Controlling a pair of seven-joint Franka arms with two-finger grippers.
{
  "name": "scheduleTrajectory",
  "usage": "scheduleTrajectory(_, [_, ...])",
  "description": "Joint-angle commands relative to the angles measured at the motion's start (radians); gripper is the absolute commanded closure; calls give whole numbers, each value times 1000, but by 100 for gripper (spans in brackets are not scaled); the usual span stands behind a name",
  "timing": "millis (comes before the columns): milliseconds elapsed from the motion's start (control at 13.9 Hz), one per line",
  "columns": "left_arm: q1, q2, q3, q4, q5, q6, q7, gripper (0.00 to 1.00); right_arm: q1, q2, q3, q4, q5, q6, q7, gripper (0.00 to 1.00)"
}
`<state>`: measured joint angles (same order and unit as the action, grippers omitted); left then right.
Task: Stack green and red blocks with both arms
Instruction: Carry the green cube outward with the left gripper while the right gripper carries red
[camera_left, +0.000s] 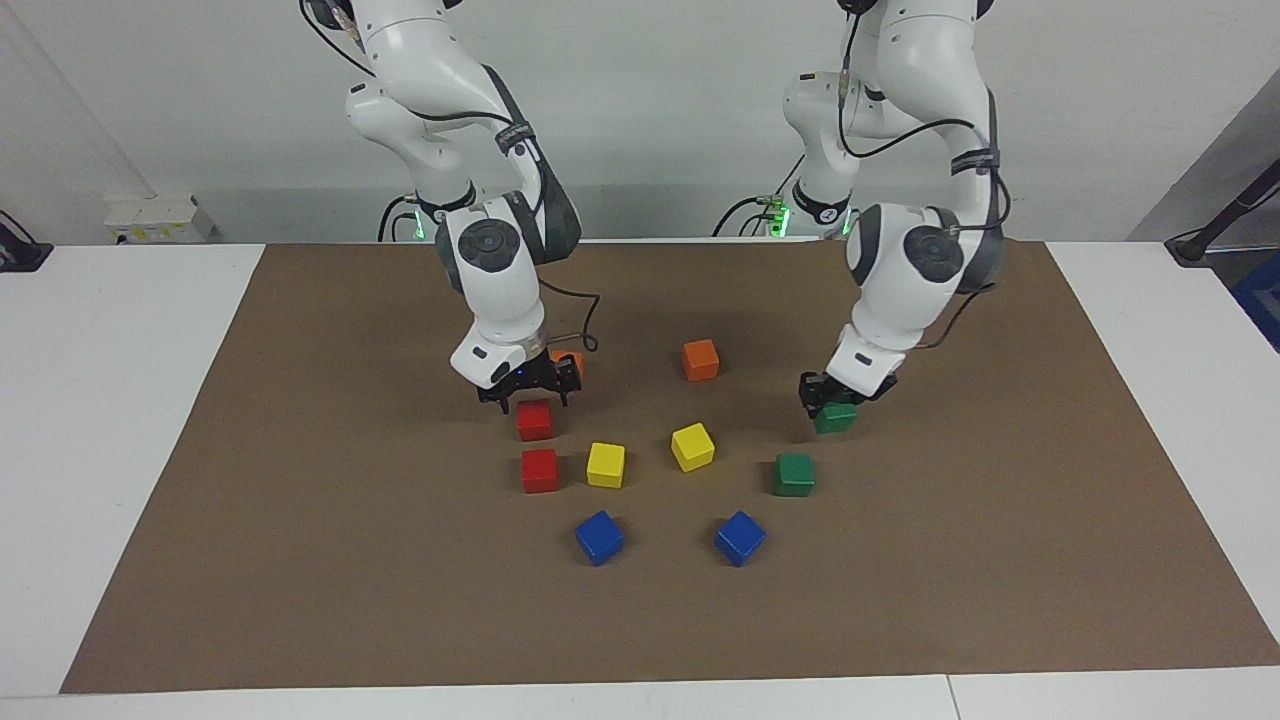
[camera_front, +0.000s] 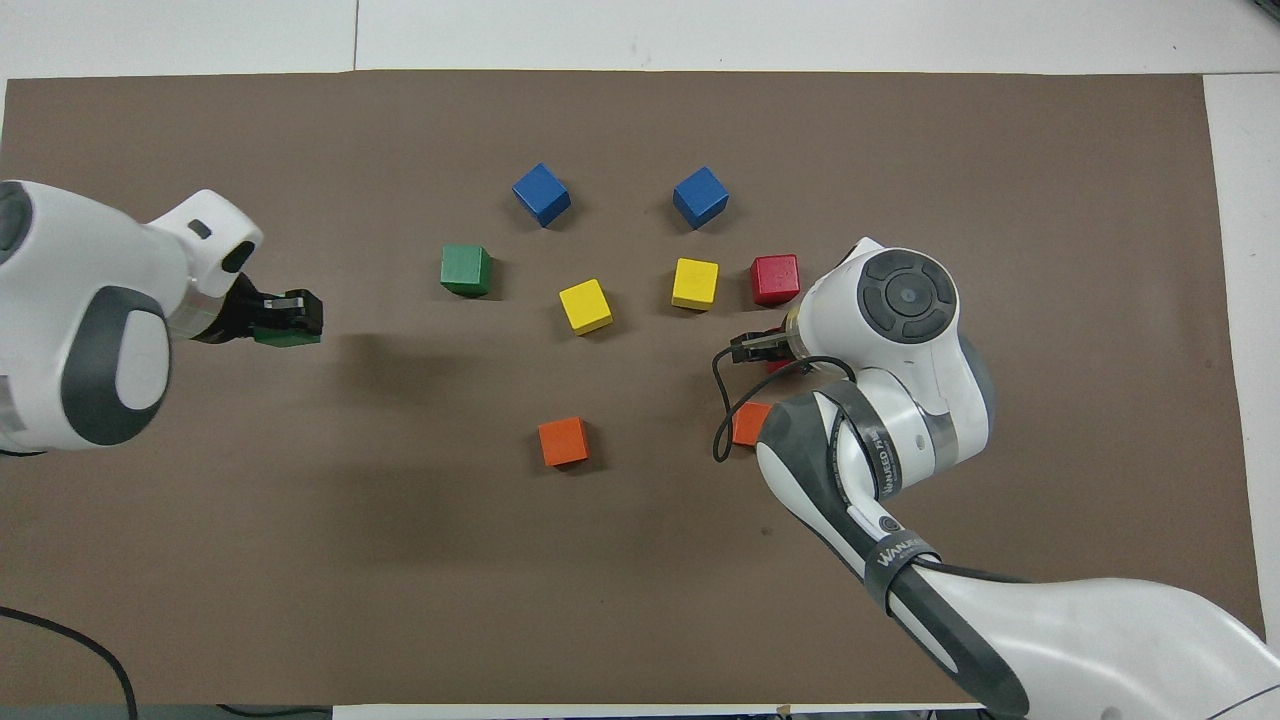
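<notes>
A white counter (camera_left: 120, 420) carries a brown mat (camera_left: 300, 560) in front of a pale wall.

Left gripper (camera_left: 828, 398): the left arm bends at the elbow and slopes down steeply, wrist tilted toward the middle of the mat. Its jaws are closed on the held green block (camera_left: 836, 417), which is lifted clear of the mat. The free green block (camera_left: 794, 474) lies on the mat near these jaws, farther from the robots.

Right gripper (camera_left: 531, 390): the right arm folds forward and points almost straight down. Its jaws are spread, directly over the nearer red block (camera_left: 535, 419) with fingertips at that block's top. The farther red block (camera_left: 540, 470) lies just beside the nearer one, farther from the robots.

Surrounding items: an orange block (camera_left: 570, 362) sits close by the right gripper, on the robots' side and partly hidden by it. A second orange block (camera_left: 701, 360), two yellow blocks (camera_left: 606, 465) (camera_left: 692, 446) and two blue blocks (camera_left: 599, 537) (camera_left: 740, 538) lie between the two grippers.
</notes>
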<state>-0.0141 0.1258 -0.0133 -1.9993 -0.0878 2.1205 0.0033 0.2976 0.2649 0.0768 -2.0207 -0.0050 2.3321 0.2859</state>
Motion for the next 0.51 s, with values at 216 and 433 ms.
scheduleTrajectory(216, [178,-23,-13,-67,0,25,220,100,0,33,0,-12,0,35,19,9])
scheduleTrajectory(433, [226,-25,-13,-153,0,139,282,100,-8,33,0,-10,-1,33,9,46])
